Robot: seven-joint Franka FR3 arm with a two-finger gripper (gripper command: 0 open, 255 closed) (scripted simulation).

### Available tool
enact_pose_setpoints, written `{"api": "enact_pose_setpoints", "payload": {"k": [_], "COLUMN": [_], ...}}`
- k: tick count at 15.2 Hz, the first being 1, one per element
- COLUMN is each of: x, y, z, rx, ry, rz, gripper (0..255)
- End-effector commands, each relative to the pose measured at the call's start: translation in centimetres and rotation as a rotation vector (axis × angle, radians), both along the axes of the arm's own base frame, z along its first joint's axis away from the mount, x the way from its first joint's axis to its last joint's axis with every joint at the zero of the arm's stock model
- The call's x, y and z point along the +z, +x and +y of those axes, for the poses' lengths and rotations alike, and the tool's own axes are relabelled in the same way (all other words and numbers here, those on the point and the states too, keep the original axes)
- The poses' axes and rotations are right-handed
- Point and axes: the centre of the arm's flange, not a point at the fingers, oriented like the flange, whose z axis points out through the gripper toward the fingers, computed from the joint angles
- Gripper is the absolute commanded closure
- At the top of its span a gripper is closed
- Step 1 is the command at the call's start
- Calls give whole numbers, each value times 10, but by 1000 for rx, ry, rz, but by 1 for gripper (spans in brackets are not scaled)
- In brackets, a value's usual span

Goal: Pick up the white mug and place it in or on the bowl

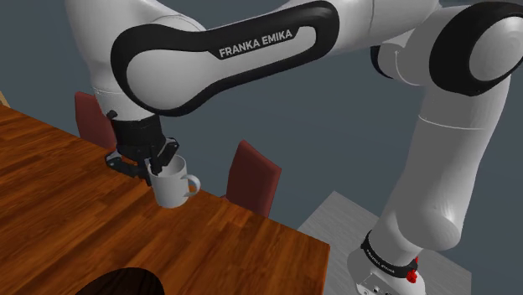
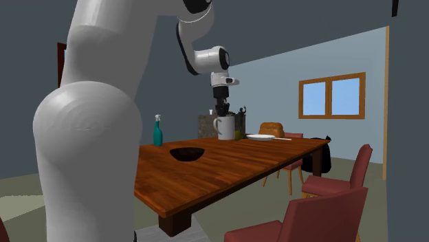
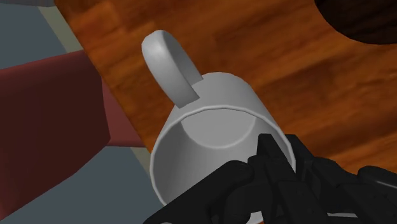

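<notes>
White mug (image 1: pixel 174 186) sits upright directly beneath the gripper (image 1: pixel 156 170), whose black fingers are clamped on its rim wall opposite the handle, one inside and one outside (a hold that likely keeps it level and the handle free). I cannot tell whether it has cleared the wooden table (image 1: pixel 67 209). The dark bowl (image 2: pixel 187 153) lies well apart from the gripper, so the carry is not yet made.
</notes>
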Motion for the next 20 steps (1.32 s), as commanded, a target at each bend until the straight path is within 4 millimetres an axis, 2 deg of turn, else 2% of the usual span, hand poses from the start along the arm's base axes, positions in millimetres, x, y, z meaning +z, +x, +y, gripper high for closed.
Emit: {"api": "enact_pose_setpoints", "payload": {"k": [1,17,20], "x": [5,34,24], "y": [-19,-141,-143], "z": [17,187,190], "rx": [-1,-1,-1], "ry": [0,0,0], "rz": [0,0,0], "gripper": [255,255,255]}}
